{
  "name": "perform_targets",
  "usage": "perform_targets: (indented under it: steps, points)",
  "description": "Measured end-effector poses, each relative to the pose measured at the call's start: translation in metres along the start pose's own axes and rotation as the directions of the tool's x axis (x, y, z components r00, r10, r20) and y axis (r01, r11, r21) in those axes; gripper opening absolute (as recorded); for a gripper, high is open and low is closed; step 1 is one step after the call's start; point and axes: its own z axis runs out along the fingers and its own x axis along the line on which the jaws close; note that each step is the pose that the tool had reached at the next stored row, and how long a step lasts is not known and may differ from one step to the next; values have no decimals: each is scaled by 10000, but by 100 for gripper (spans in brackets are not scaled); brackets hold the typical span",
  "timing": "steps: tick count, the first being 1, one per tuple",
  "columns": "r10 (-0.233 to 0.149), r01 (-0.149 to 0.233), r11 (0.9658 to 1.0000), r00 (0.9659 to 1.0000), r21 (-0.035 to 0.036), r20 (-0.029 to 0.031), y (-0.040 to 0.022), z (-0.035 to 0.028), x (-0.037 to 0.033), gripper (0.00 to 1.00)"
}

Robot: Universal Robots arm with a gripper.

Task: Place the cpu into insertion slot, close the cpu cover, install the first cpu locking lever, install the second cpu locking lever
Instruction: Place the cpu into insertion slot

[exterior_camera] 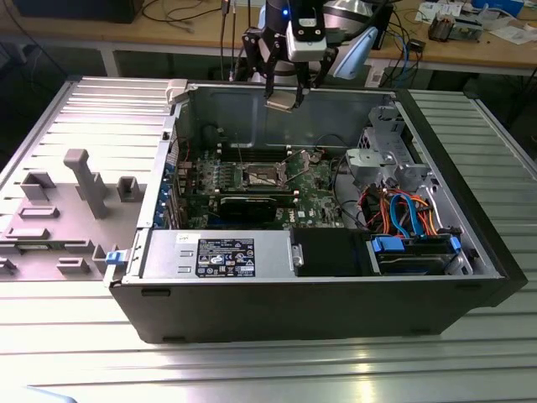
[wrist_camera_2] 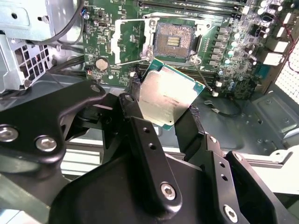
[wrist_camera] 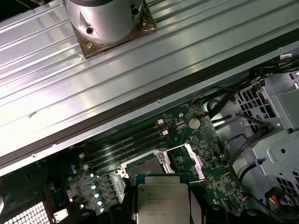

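**Clamped on one cpu (wrist_camera_2: 170, 93), high over the case (exterior_camera: 294, 302)**

Holds it between two black fingers (wrist_camera_2: 140, 123) of the hand (wrist_camera_2: 164, 101): flat square, silvery-grey top, green rim. Hangs in front of the far wall, apart from one insertion slot (wrist_camera_2: 174, 42), square and dark-centred. Beside the slot, one cpu cover (wrist_camera_2: 132, 43), thin silvery frame, flipped open.

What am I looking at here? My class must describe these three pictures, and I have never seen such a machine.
This is one robot arm ending in a pincer. The exterior view, from a camera off the arm, shows an open computer case lying on a ribbed metal table. Both wrist views come from cameras riding on the arm. The pincer is shut on the cpu, a small silvery square chip, held above the green circuit board. The insertion slot in that board stands empty.
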Motion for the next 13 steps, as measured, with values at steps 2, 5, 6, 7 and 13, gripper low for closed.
perform_targets:
  steps: [2, 5, 6, 7, 13]
  points:
    - [112, -112, 9999, 9999, -2, 10, 0, 0, 0, 54]
    - [282, -282, 9996, 9996, -6, 25, 0, 1, 0, 54]
    - [339, -339, 9994, 9994, -7, 30, 0, 1, 0, 54]
    - [385, -385, 9993, 9993, -8, 35, 0, 2, 0, 54]
    - [691, -691, 9976, 9976, -15, 61, 0, 3, 0, 54]
